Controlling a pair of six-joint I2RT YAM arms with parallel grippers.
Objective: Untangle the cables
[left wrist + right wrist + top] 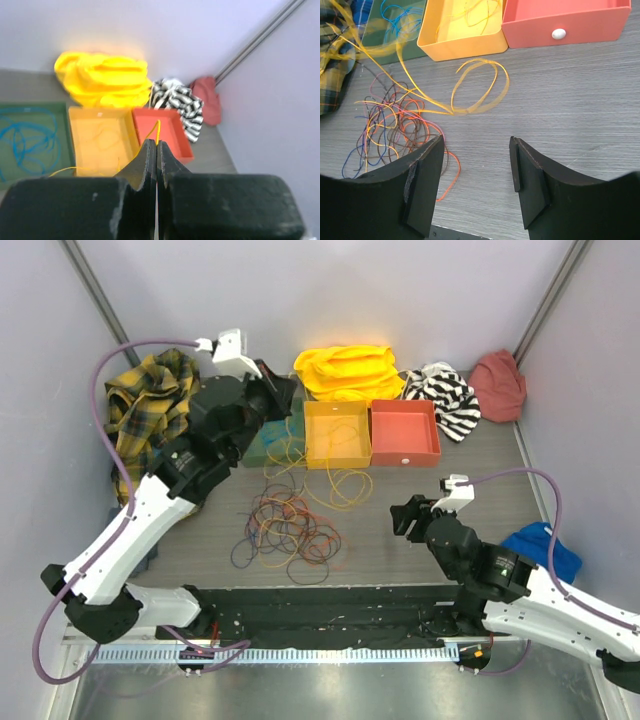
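The left wrist view is soft throughout: the yellow cable (158, 131) vanishes between the pressed-together fingers (146, 165) of the left gripper (156, 146), its run below hidden. From above, the left arm (215, 430) covers part of the green tray (272, 452). In the right wrist view the yellow cable's loop is blurred, and the left edge cuts off the plaid cloth (332, 75).
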